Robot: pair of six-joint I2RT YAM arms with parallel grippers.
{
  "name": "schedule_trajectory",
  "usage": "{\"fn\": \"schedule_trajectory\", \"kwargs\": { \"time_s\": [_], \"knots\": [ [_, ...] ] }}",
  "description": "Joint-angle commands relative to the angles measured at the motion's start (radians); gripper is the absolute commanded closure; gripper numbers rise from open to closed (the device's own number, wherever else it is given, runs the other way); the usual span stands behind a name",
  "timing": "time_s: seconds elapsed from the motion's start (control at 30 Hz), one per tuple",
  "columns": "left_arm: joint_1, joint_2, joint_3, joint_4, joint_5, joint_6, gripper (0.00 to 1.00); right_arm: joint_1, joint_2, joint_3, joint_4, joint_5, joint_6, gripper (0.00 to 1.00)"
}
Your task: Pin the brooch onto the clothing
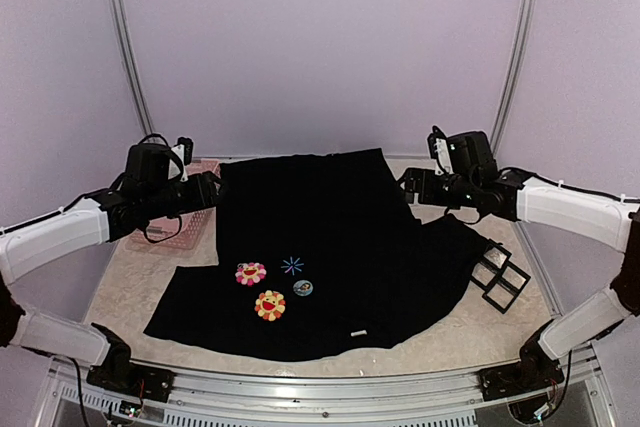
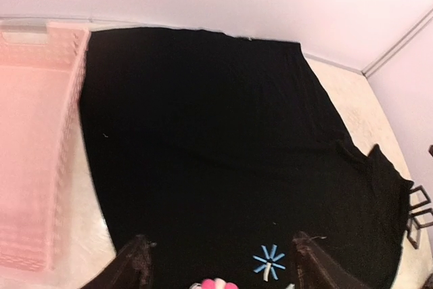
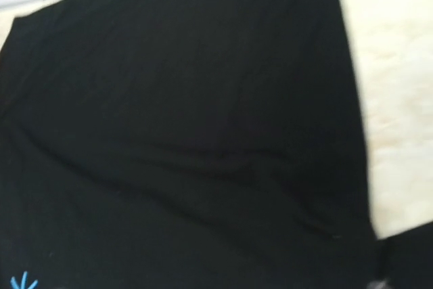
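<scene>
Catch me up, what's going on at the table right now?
The black T-shirt lies spread on the table, the brooch resting on it beside the blue starburst. Neither arm touches them: the left gripper hangs open above the shirt's left side, the right gripper hovers near its right edge. Whether the brooch is pinned can't be seen.

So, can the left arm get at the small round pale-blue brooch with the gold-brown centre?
Likely yes: the brooch lies uncovered on the black T-shirt, and nothing stands between it and the open jaws of the left arm.
</scene>
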Motion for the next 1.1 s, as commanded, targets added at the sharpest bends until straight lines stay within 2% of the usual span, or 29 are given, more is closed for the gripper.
{"fn": "schedule_trajectory", "kwargs": {
  "time_s": [0.0, 0.1, 0.2, 0.53, 0.73, 1.07],
  "knots": [
    [0.038, -0.159, -0.062, 0.049, -0.244, -0.019, 0.20, -0.045, -0.105, -0.049, 0.006, 0.112, -0.009, 0.01],
    [0.063, -0.240, -0.089, 0.035, -0.319, -0.019, 0.07, -0.077, -0.156, -0.078, 0.002, 0.124, -0.007, 0.01],
    [0.091, -0.293, -0.113, 0.026, -0.344, -0.021, 0.01, -0.092, -0.195, -0.100, 0.004, 0.124, -0.009, 0.00],
    [0.134, -0.327, -0.118, -0.003, -0.320, -0.025, 0.01, -0.100, -0.225, -0.049, -0.072, 0.082, -0.054, 0.00],
    [0.152, -0.356, -0.123, 0.007, -0.342, -0.009, 0.01, -0.100, -0.276, -0.071, -0.046, 0.087, -0.097, 0.01],
    [0.313, -0.356, -0.183, 0.004, -0.277, -0.031, 0.01, -0.100, -0.343, -0.155, 0.000, 0.208, -0.116, 0.01]
  ]
}}
